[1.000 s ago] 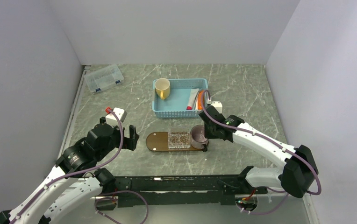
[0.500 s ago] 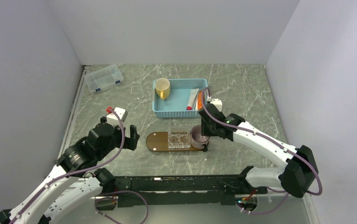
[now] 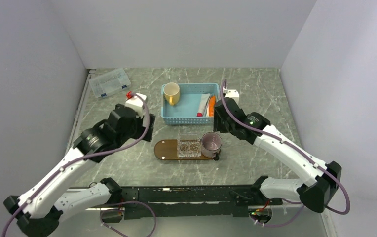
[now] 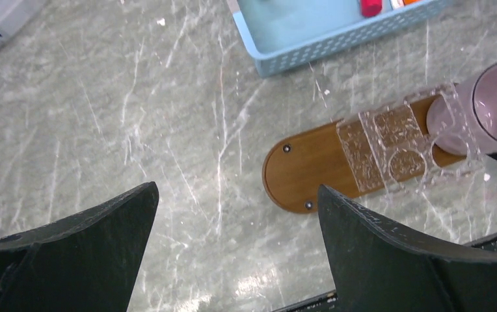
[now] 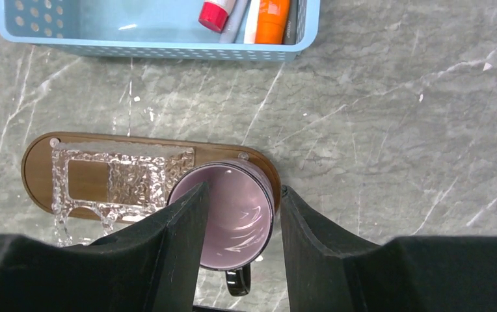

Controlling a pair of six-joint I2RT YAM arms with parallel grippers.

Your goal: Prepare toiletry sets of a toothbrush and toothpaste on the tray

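The dark brown tray (image 3: 165, 149) lies in the middle of the table, also in the left wrist view (image 4: 301, 172) and right wrist view (image 5: 38, 172). A clear square holder (image 3: 189, 147) and a purple mug (image 3: 211, 143) stand on it. In the light-blue basket (image 3: 186, 119) lie a red-capped tube (image 5: 216, 14), an orange tube (image 5: 273, 13) and a thin pale stick (image 5: 235, 23) that may be the toothbrush. My left gripper (image 4: 234, 188) is open and empty over the table left of the tray. My right gripper (image 5: 242, 188) is open and empty, raised above the mug (image 5: 239, 221).
A yellow mug (image 3: 171, 93) stands in the basket's left end. A clear plastic lidded box (image 3: 109, 82) lies at the far left. Grey walls close in the table on three sides. The black rail with the arm bases runs along the near edge.
My left arm has swung forward and right, toward the basket and tray. My right gripper has lifted off the purple mug and drawn back toward the basket. The mug stays on the tray.
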